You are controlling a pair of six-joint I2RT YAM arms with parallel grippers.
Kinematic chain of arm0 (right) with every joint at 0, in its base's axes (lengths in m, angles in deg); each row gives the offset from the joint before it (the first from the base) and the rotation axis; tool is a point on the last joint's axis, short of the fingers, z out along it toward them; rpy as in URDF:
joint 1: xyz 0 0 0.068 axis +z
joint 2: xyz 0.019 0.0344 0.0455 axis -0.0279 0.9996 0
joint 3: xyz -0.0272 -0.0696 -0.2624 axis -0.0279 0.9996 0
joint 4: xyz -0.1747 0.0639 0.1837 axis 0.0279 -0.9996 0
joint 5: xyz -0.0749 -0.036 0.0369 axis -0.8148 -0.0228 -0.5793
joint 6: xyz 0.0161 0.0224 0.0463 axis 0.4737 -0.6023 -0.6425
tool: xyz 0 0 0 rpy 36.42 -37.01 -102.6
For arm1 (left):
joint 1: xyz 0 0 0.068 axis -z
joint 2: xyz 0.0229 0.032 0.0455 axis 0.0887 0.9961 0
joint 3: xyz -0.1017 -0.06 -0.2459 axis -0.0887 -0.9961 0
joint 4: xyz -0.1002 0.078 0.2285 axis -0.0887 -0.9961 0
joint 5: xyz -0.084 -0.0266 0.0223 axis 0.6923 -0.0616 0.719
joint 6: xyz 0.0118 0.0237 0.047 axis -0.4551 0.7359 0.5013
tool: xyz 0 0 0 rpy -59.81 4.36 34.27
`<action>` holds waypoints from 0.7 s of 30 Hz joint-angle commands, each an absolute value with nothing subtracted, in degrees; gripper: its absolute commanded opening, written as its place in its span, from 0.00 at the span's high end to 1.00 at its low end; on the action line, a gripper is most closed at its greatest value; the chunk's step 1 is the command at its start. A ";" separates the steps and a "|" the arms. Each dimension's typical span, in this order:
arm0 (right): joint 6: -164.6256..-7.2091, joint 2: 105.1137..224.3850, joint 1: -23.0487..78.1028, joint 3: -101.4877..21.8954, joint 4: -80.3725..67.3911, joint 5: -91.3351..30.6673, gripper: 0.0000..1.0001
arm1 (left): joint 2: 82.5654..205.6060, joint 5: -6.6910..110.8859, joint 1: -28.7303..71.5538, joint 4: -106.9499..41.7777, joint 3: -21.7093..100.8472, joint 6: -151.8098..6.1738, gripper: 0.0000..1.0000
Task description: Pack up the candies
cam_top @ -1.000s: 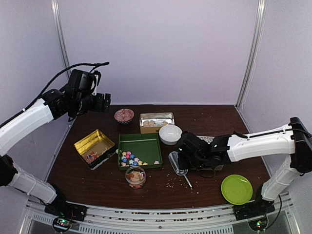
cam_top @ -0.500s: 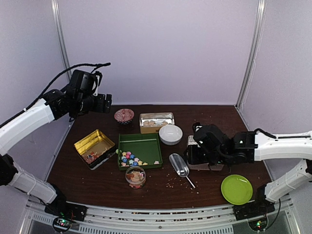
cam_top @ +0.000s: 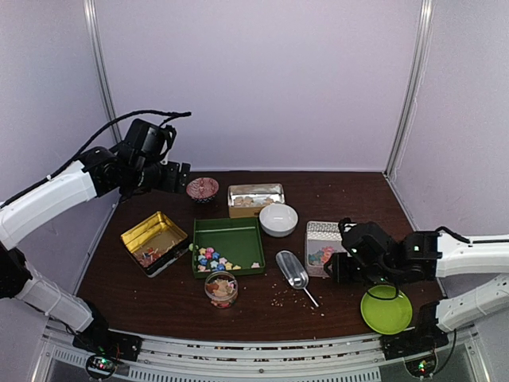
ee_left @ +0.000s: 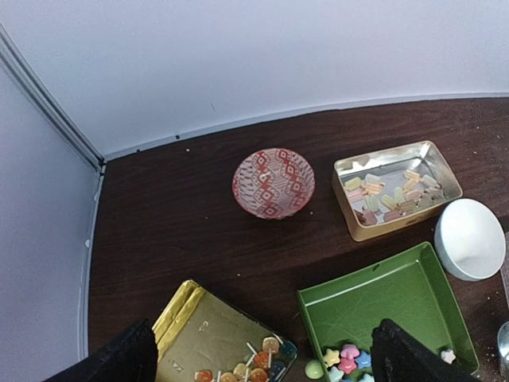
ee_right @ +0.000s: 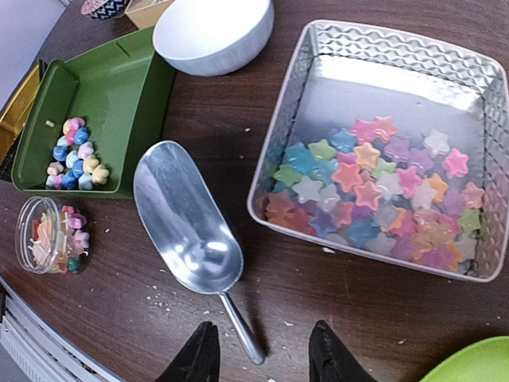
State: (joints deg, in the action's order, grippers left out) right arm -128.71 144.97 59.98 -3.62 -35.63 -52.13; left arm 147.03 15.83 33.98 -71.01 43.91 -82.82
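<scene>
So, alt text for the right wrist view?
A square silver metal tin holds pastel star-shaped candies. Left of it, an empty silver metal scoop lies on the dark brown table, near a green tray and white bowl.

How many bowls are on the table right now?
2. A red patterned bowl sits at the back, left of the rectangular tin. A white bowl stands just in front of that tin's right end, by the green tray's far right corner. None seems hidden.
</scene>
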 commanded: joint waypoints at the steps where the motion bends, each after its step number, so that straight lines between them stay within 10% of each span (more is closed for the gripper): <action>1: -127.06 151.34 61.32 -8.90 -29.09 -51.68 0.62 | 146.05 19.59 33.84 -73.25 41.50 -87.98 0.04; 21: -125.11 145.86 49.20 -7.81 -25.65 -54.65 0.63 | 140.53 36.66 27.53 -67.42 21.42 -98.36 0.10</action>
State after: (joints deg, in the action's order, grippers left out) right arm -125.52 149.43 52.33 -10.12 -24.48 -54.12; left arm 138.94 31.34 27.84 -71.86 21.94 -97.64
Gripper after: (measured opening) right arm 0.372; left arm 0.908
